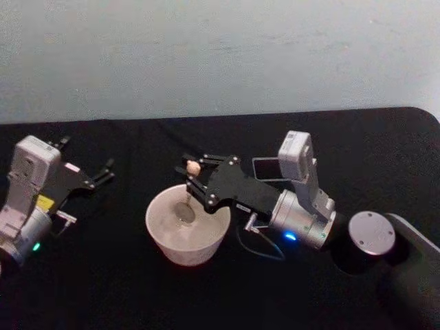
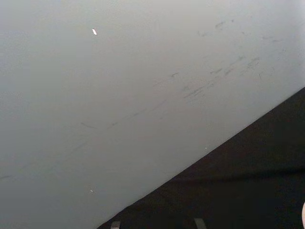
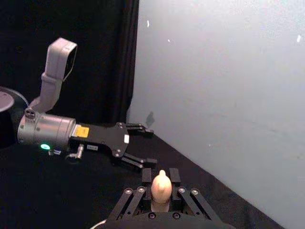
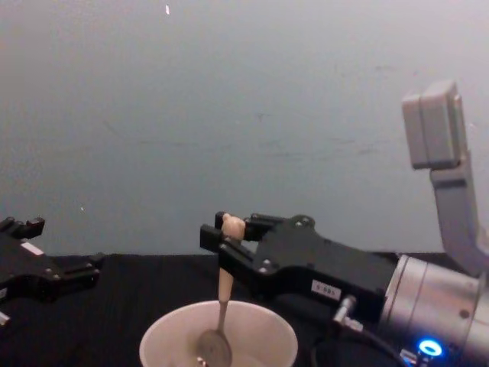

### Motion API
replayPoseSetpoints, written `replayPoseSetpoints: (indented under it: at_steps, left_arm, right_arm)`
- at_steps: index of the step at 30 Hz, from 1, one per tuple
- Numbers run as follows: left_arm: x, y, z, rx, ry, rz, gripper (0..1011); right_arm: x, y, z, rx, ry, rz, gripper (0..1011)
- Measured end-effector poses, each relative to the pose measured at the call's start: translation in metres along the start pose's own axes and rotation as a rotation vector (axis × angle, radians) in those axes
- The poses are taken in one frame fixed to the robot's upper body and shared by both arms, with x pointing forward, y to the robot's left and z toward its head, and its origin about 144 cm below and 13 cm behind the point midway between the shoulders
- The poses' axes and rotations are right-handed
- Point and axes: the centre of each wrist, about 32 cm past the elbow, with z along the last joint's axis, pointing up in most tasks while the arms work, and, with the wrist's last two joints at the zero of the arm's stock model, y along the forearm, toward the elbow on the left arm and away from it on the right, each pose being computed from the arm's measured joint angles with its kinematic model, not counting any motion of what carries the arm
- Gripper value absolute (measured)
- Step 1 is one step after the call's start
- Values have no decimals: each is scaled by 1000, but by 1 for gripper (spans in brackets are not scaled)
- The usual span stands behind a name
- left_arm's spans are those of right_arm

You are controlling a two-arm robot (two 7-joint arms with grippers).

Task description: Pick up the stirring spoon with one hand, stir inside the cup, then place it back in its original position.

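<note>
Right gripper (image 1: 192,172) and stirring spoon (image 1: 187,198) over the cup (image 1: 190,251), seen from head, chest and wrist. The right gripper was closed on the top of the spoon's cream handle, just above the cup's far rim. Its black body reached in from the cup's right side. The spoon (image 4: 223,294) hung nearly upright. Its metal bowl sat below the rim inside the cup (image 4: 263,336), near the middle and clear of the walls. The knobbed end of the spoon (image 3: 161,187) stood up between the fingers of the right gripper (image 3: 161,175).

The dark grey holder (image 1: 265,169) stood beyond the cup to its right, partly hidden behind the right wrist. The left gripper (image 1: 86,158) lay well to the cup's left with its fingers spread and nothing between them. A strip of bare black worktop (image 1: 130,199) separated it from the cup. More bare worktop lay on the cup's near side. Behind the cup, the worktop's far edge met a pale wall (image 1: 206,55).
</note>
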Motion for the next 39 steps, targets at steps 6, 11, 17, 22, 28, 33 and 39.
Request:
replayPoseSetpoints:
  at_steps: [6, 11, 17, 22, 28, 33, 39]
  left_arm:
    - [0, 0, 0, 0, 0, 0, 1001]
    - [0, 0, 0, 0, 0, 0, 1001]
    - [0, 0, 0, 0, 0, 0, 1001]
    - [0, 0, 0, 0, 0, 0, 1001]
    - [0, 0, 0, 0, 0, 0, 1001]
    - [0, 0, 0, 0, 0, 0, 1001]
    - [0, 0, 0, 0, 0, 0, 1001]
  right_arm:
    - [-1, 1, -4, -11, -8, -8, 213]
    - [0, 0, -4, -12, -10, -17, 213]
    - [2, -2, -3, -11, -14, -28, 213]
    - [5, -7, -1, -13, -21, -36, 213]
    - [7, -17, 4, -11, -26, -41, 213]
    - [4, -28, 6, -15, -26, -28, 213]
    - [-4, -39, 9, -20, -15, 15, 213]
